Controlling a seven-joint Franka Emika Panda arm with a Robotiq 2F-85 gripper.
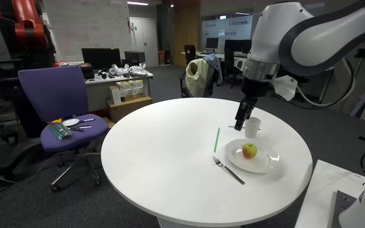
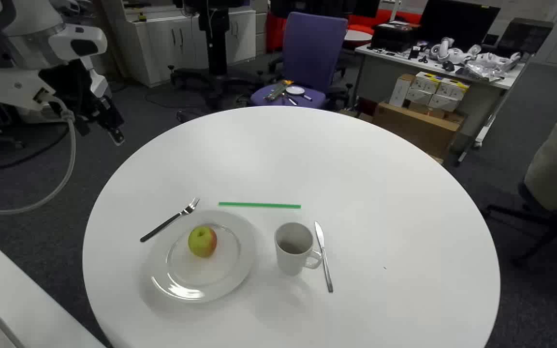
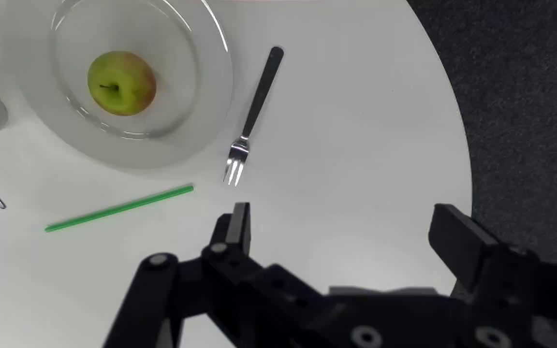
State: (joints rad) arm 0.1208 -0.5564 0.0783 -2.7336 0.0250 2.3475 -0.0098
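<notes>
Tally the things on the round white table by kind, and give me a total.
Cutlery: 2 (fork, knife)
Crockery: 2 (plate, mug)
Fruit: 1 (apple)
Sticks: 1 (thin green stick, perhaps a straw)
Total: 6

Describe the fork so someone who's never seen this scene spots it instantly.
On the round white table, find the plate with the apple. The fork lies beside that plate, on the side away from the mug. Its dark handle and bright tines set it apart from the all-silver knife and the green straw.
</notes>
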